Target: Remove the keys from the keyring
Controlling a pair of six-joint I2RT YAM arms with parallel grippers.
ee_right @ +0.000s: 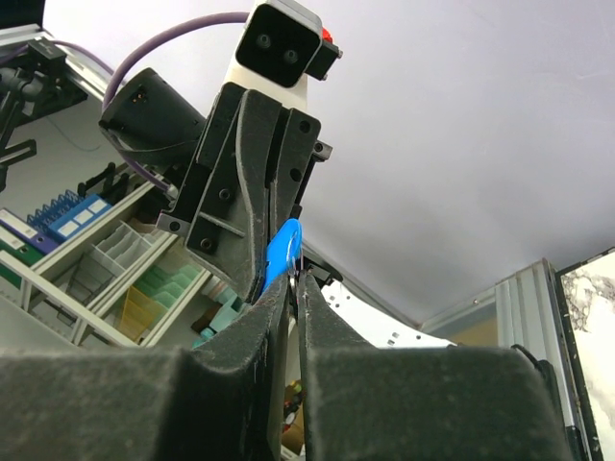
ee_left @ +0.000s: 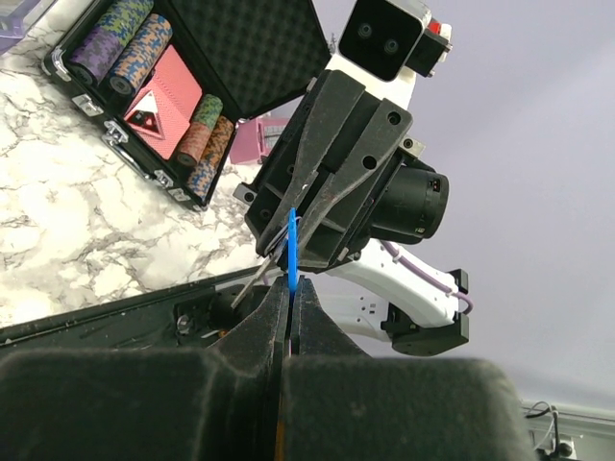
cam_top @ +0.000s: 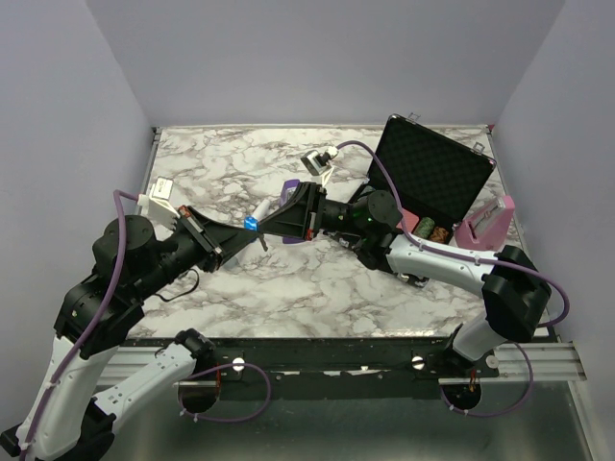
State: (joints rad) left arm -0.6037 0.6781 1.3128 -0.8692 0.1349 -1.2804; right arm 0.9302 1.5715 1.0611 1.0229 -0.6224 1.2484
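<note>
Lavender walls close round a marble-patterned desk, seen from above and behind two arms bolted at its near edge.

Left arm: rises from the near-left corner, elbow bent outward, forearm pointing right toward the middle of the desk.

Left pincer: clamped flat on the lower edge of a blue tag, which stands edge-on between the pads.

Right arm: rises from the near-right corner and folds back to the left, with its wrist level with the left one, so that the two pincers meet tip to tip above mid-desk.

Right pincer: jaws drawn almost together with only a slim gap, tips at the edge of the same blue tag. I cannot tell whether they pinch anything. The ring itself is too small to make out.

Key: a thin silver sliver hanging aslant just below the blue tag, between the two pincers and clear of the desk.

White stick: lies on the marble just behind the meeting point and is partly hidden by the left pincer.

Black case: stands open at the far right with its foam-lined lid raised, with rows of poker chips inside.

Pink wedge-shaped object: stands just right of the case.
</note>
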